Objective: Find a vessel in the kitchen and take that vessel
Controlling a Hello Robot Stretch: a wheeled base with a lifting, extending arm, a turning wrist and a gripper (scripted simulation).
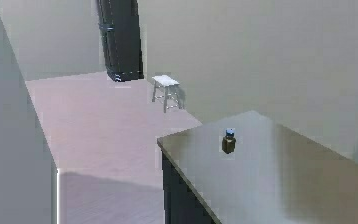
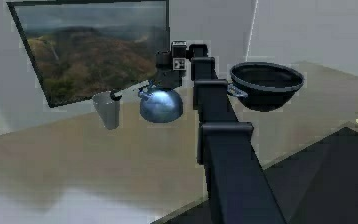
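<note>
Here's the arm (image 2: 222, 140), reaching far across the pale surface (image 2: 67, 170), likely because the goods stand back by the wall. The hand (image 2: 163, 78) sits upper middle of the arm side view, right at a round bluish kettle (image 2: 159, 107), my pick for the vessel. The kettle rests on the surface, so I cannot tell whether the hand grips anything. A grey cup (image 2: 109, 110) stands just left and a dark bowl (image 2: 267, 85) right. The forward view's lower right has a small bottle (image 1: 228, 143), a white stool (image 1: 166, 88) beyond.
</note>
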